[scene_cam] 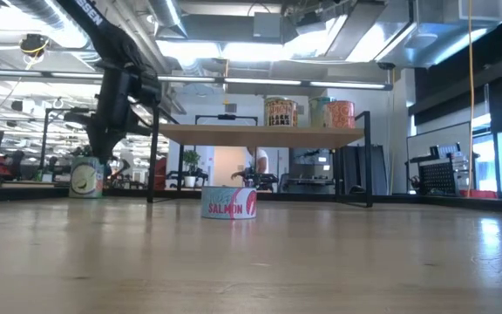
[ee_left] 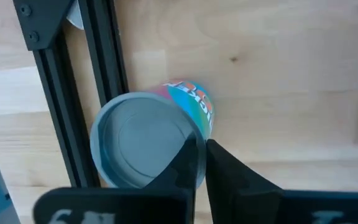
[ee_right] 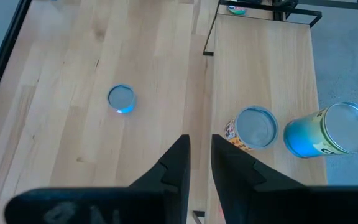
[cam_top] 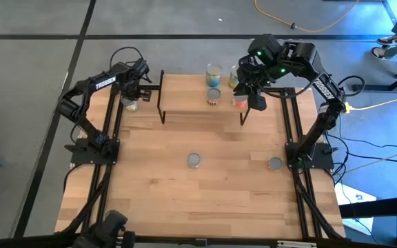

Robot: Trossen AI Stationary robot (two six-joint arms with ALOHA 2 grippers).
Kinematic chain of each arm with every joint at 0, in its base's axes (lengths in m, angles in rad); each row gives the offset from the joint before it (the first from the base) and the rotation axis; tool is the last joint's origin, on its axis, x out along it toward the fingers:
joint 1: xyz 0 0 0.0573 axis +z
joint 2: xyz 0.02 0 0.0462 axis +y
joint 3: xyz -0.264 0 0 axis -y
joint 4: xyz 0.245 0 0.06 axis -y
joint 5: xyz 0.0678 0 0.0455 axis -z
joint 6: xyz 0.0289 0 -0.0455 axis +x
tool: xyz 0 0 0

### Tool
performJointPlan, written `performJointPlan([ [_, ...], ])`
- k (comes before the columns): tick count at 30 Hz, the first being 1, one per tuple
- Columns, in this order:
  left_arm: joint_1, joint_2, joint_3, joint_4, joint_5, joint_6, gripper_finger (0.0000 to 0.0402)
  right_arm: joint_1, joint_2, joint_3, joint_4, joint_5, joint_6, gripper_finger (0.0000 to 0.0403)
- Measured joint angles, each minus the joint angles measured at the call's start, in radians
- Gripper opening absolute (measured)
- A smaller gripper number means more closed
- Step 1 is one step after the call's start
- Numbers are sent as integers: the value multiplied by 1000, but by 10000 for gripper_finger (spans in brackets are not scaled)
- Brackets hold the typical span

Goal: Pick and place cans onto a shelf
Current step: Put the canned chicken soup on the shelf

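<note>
Shelf (cam_top: 202, 103): low rack with a rectangular light-wood top and thin black metal legs, upper centre of the high view; the top is smooth and pale-grained like the table.
Cans on shelf: four show in the high view. A pale yellow-labelled can (cam_top: 214, 74) stands at the back edge, an orange-patterned can (cam_top: 214, 96) in front of it, and a red-labelled can (cam_top: 240, 100) at the shelf's right end, partly under the right arm, with another can behind it. All are small cylinders with silvery metal tops.
Right gripper (cam_top: 256, 96): over the shelf's right end, by the red-labelled can. In the right wrist view the dark fingers (ee_right: 174, 168) stand close together with a narrow gap and nothing between them.
Left gripper (cam_top: 131, 95): upper left of the high view, above a green-labelled can (cam_top: 130, 103) that stands on the table beside the black rail (cam_top: 113, 110), left of the shelf. In the left wrist view the finger tips are nearly together on the can's rim, pinching it.
Green-labelled can, left wrist view: round grey lid with a raised rim, multicoloured label on the side.
Loose cans on table (cam_top: 185, 193): a salmon tin (cam_top: 194, 160), flat with a red and blue label, at centre; another flat tin (cam_top: 275, 164) lies near the right arm's base.
</note>
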Motion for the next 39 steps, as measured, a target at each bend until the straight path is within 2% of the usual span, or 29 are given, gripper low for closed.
performJointPlan([
  [9, -39, -151, 3, -92, 27, 8, 8, 0, 0, 0, 0, 0, 0, 67],
  [19, -201, -350, 29, -245, 17, 3, 8, 0, 0, 0, 0, -1, 0, 67],
  [25, -340, -372, 177, -356, -20, 11, 8, 0, 0, 0, 0, -3, 0, 67],
  [34, -536, -363, 458, -363, -42, 49, 8, 0, 0, 0, 0, -62, 3, 67],
  [39, -638, -317, 587, -328, -123, 101, 8, 0, 0, 0, 0, -62, 3, 67],
])
